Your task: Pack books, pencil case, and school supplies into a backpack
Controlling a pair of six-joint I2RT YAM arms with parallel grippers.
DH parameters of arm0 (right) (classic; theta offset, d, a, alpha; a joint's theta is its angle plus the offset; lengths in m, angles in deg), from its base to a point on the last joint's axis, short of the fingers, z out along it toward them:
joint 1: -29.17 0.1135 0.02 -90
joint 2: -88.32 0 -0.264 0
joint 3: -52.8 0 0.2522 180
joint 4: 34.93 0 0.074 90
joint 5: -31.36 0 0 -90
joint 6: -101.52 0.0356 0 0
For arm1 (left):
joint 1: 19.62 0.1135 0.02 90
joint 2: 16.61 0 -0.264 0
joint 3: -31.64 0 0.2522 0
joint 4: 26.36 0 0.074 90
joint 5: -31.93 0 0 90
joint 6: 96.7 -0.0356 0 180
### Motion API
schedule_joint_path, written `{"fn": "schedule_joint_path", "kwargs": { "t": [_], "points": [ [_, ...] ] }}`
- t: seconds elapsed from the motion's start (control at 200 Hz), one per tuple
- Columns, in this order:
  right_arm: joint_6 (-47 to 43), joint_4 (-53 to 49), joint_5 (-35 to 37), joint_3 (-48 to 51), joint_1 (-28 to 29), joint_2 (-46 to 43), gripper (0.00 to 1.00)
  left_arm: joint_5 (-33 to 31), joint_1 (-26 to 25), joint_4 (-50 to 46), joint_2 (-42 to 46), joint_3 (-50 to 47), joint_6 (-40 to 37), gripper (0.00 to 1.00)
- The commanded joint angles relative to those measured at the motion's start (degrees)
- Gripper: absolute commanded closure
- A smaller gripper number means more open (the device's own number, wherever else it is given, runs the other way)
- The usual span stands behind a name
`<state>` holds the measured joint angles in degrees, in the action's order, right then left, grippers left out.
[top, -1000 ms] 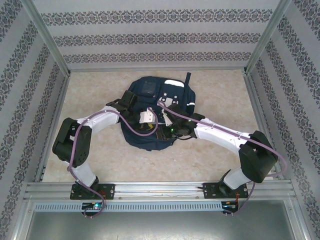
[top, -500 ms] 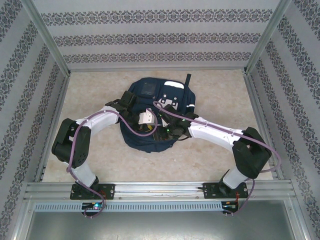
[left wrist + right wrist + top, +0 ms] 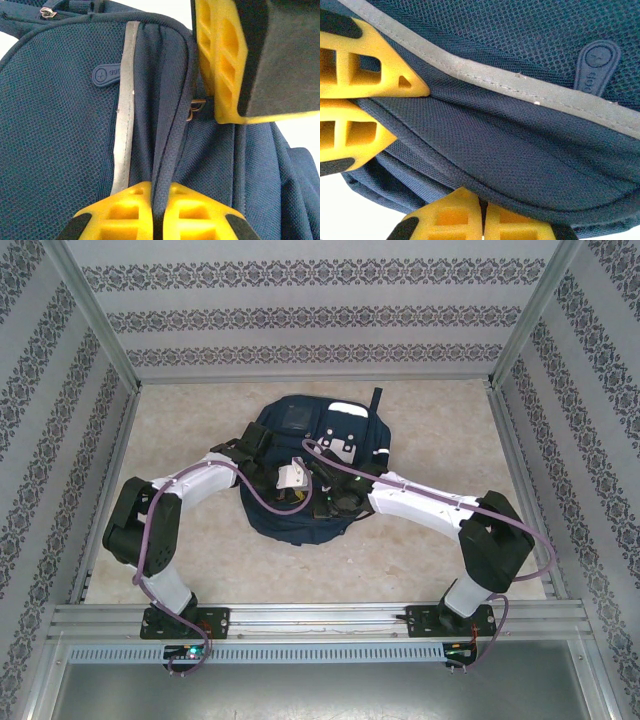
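The dark navy backpack (image 3: 345,430) lies in the middle of the table. My left gripper (image 3: 297,497) and right gripper (image 3: 335,503) meet over its near half. In the left wrist view the left gripper (image 3: 159,192) is shut on a piped fabric ridge of the backpack (image 3: 60,125), beside a pale reflective stripe (image 3: 125,100). The right gripper's finger (image 3: 222,60) hangs just above a small zip pull (image 3: 195,107). In the right wrist view the right gripper (image 3: 482,202) is shut on the backpack's (image 3: 520,150) piped edge, the left fingers (image 3: 365,75) close by. The booklet, pencil case, orange piece and pen are out of view.
Patterned walls and metal frame posts (image 3: 100,330) close in the table on three sides. A metal rail (image 3: 320,620) with both arm bases runs along the near edge. Bare tabletop (image 3: 190,420) surrounds the backpack.
The right arm has swung left and its gripper has slid left along the backpack's near half, closer to the left gripper. The left arm has stayed put.
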<state>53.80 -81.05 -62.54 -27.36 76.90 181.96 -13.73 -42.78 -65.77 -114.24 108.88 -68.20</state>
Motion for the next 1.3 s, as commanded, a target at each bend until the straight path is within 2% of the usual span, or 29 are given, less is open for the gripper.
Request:
{"fn": "schedule_joint_path", "kwargs": {
  "t": [0.0, 0.265, 0.55, 0.625, 0.745, 0.824, 1.084, 1.179, 1.294],
  "points": [
    [-1.58, -3.94, 3.28, 0.05, -2.54, -2.20, 1.00, 3.02, -0.10, -4.01, 3.00, -1.23, -2.95, 1.00],
    [-12.40, -1.85, -6.70, 9.11, -15.28, -7.38, 1.00, 1.18, 0.31, -5.08, 4.43, -2.64, -5.73, 1.00],
    [-15.30, -4.35, -8.92, 7.30, -25.42, -4.20, 1.00, 1.05, 0.18, -4.32, 7.87, -6.13, -7.35, 1.00],
    [-16.31, -5.64, -11.51, 6.50, -27.09, -4.21, 1.00, 0.80, 0.08, -3.78, 7.97, -6.57, -6.42, 1.00],
    [-18.93, -8.52, -13.13, 6.53, -27.76, -5.35, 1.00, 0.16, -0.13, -3.21, 7.80, -6.97, -5.64, 1.00],
    [-21.02, -9.73, -16.69, 6.25, -27.77, -5.78, 1.00, -0.85, -0.22, -2.45, 7.46, -6.54, -3.37, 1.00],
    [-27.52, -9.66, -20.08, 4.28, -23.49, -5.10, 1.00, -0.58, -0.14, -2.94, 7.00, -5.72, -3.63, 1.00],
    [-29.61, -7.54, -22.44, 3.47, -19.95, -5.83, 0.72, 0.12, -0.22, -3.02, 7.36, -5.76, -3.19, 1.00],
    [-30.33, -4.85, -16.59, 2.50, -13.66, -6.61, 0.62, 1.01, -0.15, -3.65, 7.05, -4.79, -1.77, 1.00]
  ]
}}
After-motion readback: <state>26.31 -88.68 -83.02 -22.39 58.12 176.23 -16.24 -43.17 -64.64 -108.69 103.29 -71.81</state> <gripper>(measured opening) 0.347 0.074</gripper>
